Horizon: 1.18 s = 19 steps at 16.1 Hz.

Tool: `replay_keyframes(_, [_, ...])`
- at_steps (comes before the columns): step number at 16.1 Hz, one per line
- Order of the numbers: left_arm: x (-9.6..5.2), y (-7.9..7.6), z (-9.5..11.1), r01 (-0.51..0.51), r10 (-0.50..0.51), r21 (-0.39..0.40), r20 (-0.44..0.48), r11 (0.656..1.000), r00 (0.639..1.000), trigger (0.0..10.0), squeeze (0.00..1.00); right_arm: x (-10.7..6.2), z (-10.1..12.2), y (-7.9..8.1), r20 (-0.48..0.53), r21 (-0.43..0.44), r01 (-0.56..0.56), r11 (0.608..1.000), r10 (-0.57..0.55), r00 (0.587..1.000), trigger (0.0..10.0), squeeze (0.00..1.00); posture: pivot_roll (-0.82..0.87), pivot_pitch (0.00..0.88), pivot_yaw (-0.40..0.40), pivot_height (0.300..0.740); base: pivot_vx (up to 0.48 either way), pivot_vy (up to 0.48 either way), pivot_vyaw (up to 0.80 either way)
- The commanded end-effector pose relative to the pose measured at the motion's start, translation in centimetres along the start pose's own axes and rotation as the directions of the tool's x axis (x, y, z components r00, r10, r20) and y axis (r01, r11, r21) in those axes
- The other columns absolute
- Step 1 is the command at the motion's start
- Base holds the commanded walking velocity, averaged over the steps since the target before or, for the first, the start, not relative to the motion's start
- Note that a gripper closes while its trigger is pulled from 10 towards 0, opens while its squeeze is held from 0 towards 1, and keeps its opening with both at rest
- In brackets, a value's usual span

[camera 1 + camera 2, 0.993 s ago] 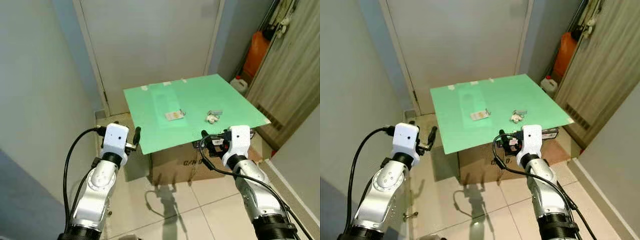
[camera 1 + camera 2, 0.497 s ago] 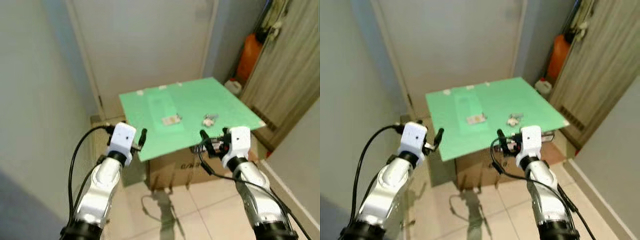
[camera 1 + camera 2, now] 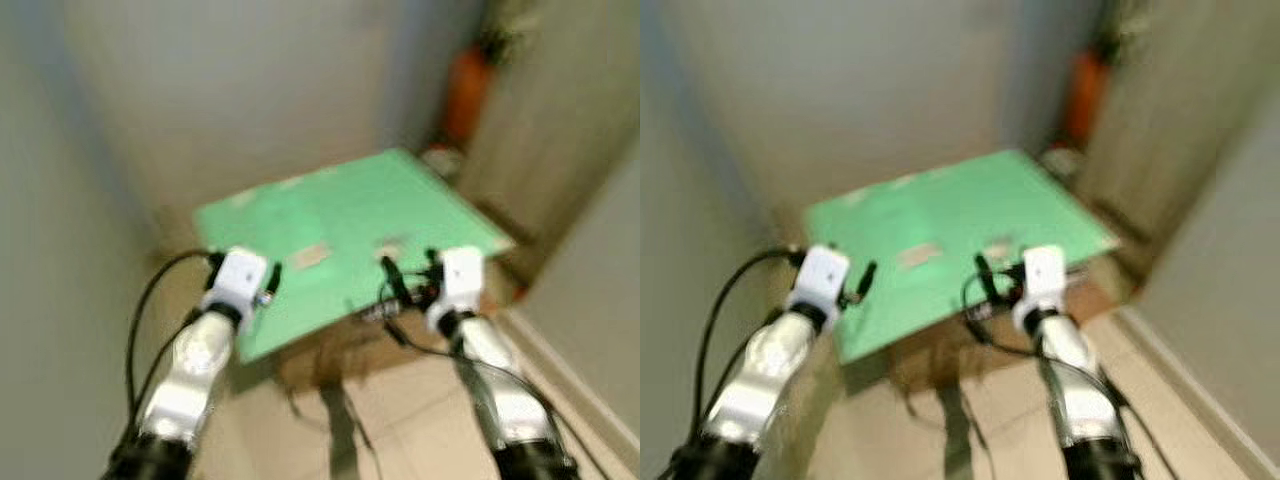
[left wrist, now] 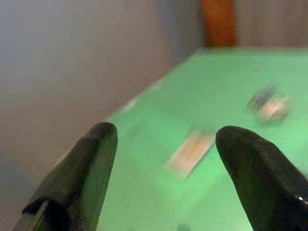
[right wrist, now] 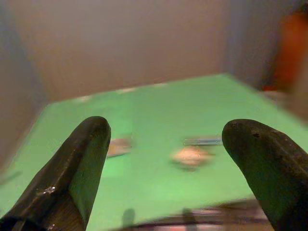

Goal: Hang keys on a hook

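The picture is blurred by motion. A green tabletop (image 3: 350, 215) lies ahead, resting on a cardboard box. On it lie a small bunch of keys with a pale fob (image 3: 390, 243) and, to their left, a flat pale tag (image 3: 312, 255). My left gripper (image 3: 272, 280) hovers open at the table's front left edge, looking towards the tag (image 4: 188, 153) and the keys (image 4: 269, 103). My right gripper (image 3: 390, 275) hovers open at the front edge, just short of the keys (image 5: 191, 155). Nothing is between either pair of fingers.
A pale door (image 3: 250, 90) stands behind the table, with a grey wall (image 3: 50, 200) close on the left. An orange canister (image 3: 462, 95) and a wooden cabinet front (image 3: 560, 130) are at the right. The cardboard box (image 3: 330, 355) stands on a tiled floor.
The whole picture has shifted and blurred, so the camera is moving; the table sits closer to both grippers. The keys and the tag lie where they were.
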<state>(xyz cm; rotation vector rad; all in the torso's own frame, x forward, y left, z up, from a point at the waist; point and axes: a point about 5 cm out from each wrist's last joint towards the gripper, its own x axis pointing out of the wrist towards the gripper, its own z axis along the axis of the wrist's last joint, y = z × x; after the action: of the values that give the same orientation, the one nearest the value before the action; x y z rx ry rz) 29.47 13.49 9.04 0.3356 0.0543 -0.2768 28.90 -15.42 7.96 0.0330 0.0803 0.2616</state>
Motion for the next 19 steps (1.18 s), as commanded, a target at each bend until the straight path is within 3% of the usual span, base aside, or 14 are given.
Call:
replay_keyframes(1, [0.1, -0.8, 0.1, 0.038, -0.038, 0.010, 0.004, 0.999, 0.999, 10.0, 0.00, -0.2, -0.1, -0.4, -0.007, 0.008, 0.020, 1.000, -0.020, 1.000, 10.0, 0.00, -0.03, 0.000, 0.034, 0.740, 0.424, 0.000, -0.62])
replay_keyframes(3, [0.1, -0.8, 0.1, 0.038, -0.038, 0.010, 0.003, 0.999, 0.999, 10.0, 0.00, -0.1, -0.1, -0.5, -0.010, 0.007, 0.022, 1.000, -0.022, 1.000, 10.0, 0.00, -0.03, 0.000, 0.035, 0.740, 0.416, -0.120, -0.62])
replay_keyframes(10, [0.2, -0.9, 0.0, 0.024, -0.024, -0.024, -0.007, 0.999, 1.000, 10.0, 0.00, 0.0, -0.3, -0.5, -0.029, -0.010, 0.021, 1.000, -0.021, 0.999, 10.0, 0.00, -0.03, 0.000, 0.036, 0.740, 0.419, -0.174, 0.00])
replay_keyframes(13, [0.1, -0.8, -0.2, 0.005, -0.007, -0.062, -0.018, 0.998, 1.000, 10.0, 0.00, 0.0, -0.3, -0.4, -0.033, -0.026, 0.009, 1.000, -0.010, 0.999, 10.0, 0.00, -0.03, 0.000, 0.033, 0.740, 0.477, 0.000, 0.62])
replay_keyframes(16, [0.1, -0.1, -0.6, -0.077, 0.075, -0.043, -0.050, 0.996, 0.996, 10.0, 0.00, -0.1, -0.6, -0.5, -0.060, -0.012, 0.010, 1.000, -0.011, 0.998, 10.0, 0.00, -0.03, 0.000, 0.030, 0.740, 0.281, 0.000, 0.23])
replay_keyframes(19, [0.0, 0.3, -1.3, -0.123, 0.116, -0.081, -0.089, 0.989, 0.989, 10.0, 0.00, -0.3, -0.7, -0.5, -0.060, -0.013, 0.006, 1.000, -0.007, 0.998, 10.0, 0.00, -0.03, 0.000, 0.026, 0.740, 0.000, 0.000, 0.00])
